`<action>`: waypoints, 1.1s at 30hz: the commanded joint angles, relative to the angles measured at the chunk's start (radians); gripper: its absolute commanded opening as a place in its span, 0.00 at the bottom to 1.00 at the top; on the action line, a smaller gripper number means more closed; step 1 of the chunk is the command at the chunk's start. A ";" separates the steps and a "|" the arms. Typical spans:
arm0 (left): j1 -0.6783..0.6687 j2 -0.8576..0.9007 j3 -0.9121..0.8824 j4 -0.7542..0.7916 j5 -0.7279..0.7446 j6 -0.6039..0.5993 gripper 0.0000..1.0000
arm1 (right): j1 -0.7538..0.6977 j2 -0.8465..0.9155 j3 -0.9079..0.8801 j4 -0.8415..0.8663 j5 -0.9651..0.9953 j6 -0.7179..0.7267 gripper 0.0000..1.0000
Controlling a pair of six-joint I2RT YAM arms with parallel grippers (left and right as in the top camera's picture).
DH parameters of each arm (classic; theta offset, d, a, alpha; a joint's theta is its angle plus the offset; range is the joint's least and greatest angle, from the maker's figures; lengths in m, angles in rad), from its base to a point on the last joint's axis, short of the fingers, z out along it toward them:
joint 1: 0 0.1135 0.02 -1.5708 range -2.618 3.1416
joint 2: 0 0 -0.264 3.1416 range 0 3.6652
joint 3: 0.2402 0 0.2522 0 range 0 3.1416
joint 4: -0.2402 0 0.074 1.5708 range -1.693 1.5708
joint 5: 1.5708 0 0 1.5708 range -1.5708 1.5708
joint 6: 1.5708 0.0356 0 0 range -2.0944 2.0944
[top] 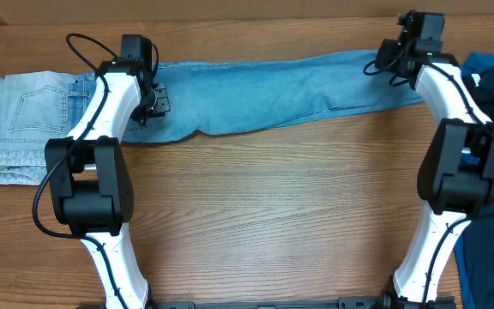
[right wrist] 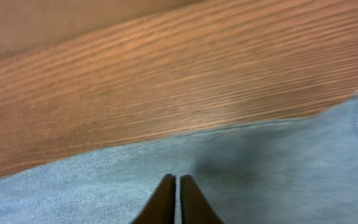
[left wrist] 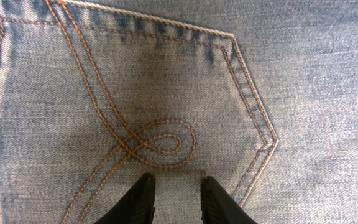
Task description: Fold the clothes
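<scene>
Black fingertips of the left gripper [left wrist: 176, 200] stand apart just over a stitched back pocket [left wrist: 135, 112] with a looped orange seam. Bare denim shows in the gap between them, so this gripper is released and grasps nothing. At the other end the right gripper [right wrist: 177, 196] is clenched, its tips pressed together over the cloth's edge, and no fabric shows pinched between them. The mid-blue jeans [top: 273, 86] lie stretched lengthwise along the far side of the table [top: 273, 215], with the pocket end under the left arm and the leg end under the right. They look mostly flat, with a few shallow creases and a wavy near edge close to the left arm. By my reading the spreading-out is about finished and the first fold, one leg over the other, is already made. The next move probably calls for each gripper to pinch its own end, so that the leg end can be carried across toward the waist without dragging the cloth askew. Paler jeans [top: 15, 120] sit folded at the table's left end, and a deep-blue top [top: 491, 240] lies at the right.
</scene>
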 commanded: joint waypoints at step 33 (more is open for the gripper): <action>0.005 0.002 0.064 -0.005 -0.144 0.007 0.56 | -0.179 0.025 0.290 -0.638 0.078 0.045 0.35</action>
